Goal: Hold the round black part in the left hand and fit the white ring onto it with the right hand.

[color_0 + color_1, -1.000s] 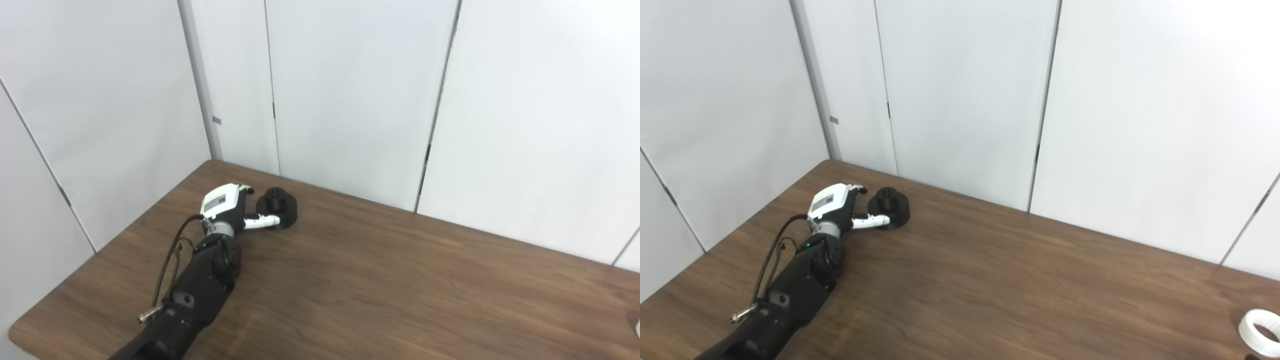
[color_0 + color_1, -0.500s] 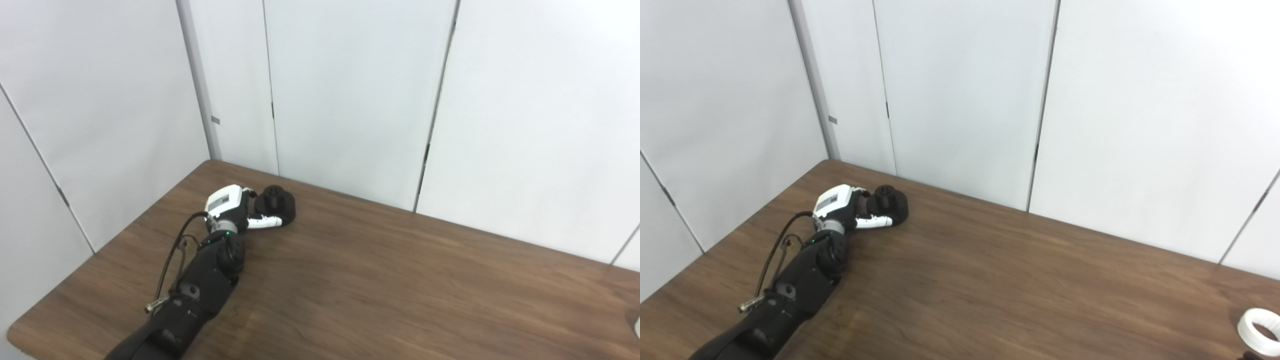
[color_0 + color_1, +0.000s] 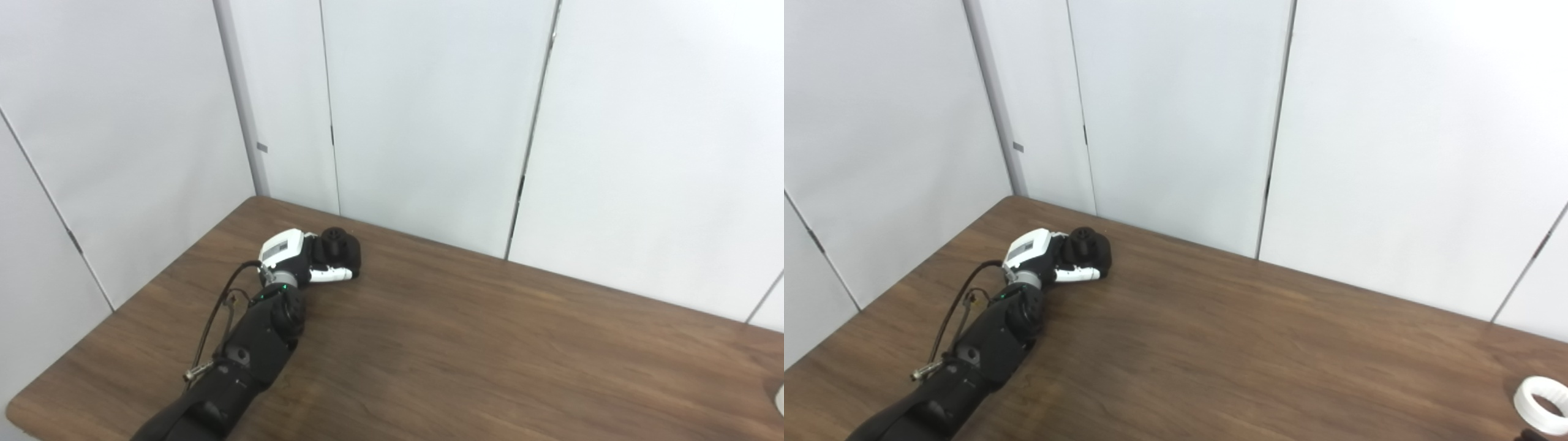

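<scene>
The round black part rests on the wooden table near its far left corner. My left hand is pressed against the part's left side. Its white thumb curls along the part's front and its dark fingers wrap over the part, so the hand is shut on it. The white ring lies flat at the table's far right edge; only a sliver of it shows in the left eye view. My right hand shows only as a dark tip by the ring in the right eye view.
White wall panels stand close behind the table's back edge, just beyond the black part. The left forearm with its loose cable lies across the table's left end.
My left hand has slid right against the black part, and its thumb and fingers have closed around it. The view has shifted slightly.
</scene>
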Controlling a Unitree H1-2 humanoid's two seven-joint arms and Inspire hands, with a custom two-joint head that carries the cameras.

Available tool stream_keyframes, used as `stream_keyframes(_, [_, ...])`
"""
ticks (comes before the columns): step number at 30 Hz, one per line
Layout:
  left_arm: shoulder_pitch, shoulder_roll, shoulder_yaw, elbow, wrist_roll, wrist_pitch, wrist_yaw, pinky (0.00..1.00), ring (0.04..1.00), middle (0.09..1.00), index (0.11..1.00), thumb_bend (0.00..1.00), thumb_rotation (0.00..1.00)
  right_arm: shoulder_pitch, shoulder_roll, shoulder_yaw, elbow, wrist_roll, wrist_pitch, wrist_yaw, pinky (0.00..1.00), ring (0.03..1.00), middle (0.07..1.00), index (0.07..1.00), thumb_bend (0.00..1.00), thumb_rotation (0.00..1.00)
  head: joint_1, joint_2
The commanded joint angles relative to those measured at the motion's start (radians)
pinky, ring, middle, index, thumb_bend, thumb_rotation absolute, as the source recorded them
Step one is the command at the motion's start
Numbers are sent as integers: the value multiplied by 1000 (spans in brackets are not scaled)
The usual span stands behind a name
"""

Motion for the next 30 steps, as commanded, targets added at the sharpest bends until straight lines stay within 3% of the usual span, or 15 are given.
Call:
stream_keyframes(1, [-68, 18, -1, -5, 5, -25, 27, 1000, 999, 947, 839, 1000, 580, 100, -27, 9, -41, 9, -19, -10, 826, 868, 853, 817, 768, 1000, -1, 1])
stream_keyframes(22, [-81, -7, 9, 22, -9, -57, 78, 1000, 962, 906, 768, 1000, 466, 108, -29, 26, -54, -25, -14, -15, 848, 886, 868, 824, 861, 1000, -11, 7])
stream_keyframes(27, [-77, -14, 21, 24, -24, -75, 110, 1000, 939, 876, 684, 1000, 399, 107, -28, 24, -55, -22, -10, -15, 814, 878, 863, 820, 866, 1000, -12, 9])
stream_keyframes(30, [-72, -29, 51, 30, -54, -110, 160, 999, 919, 836, 555, 908, 255, 108, -27, 25, -59, -18, -7, -15, 789, 878, 866, 822, 865, 1000, -14, 7])
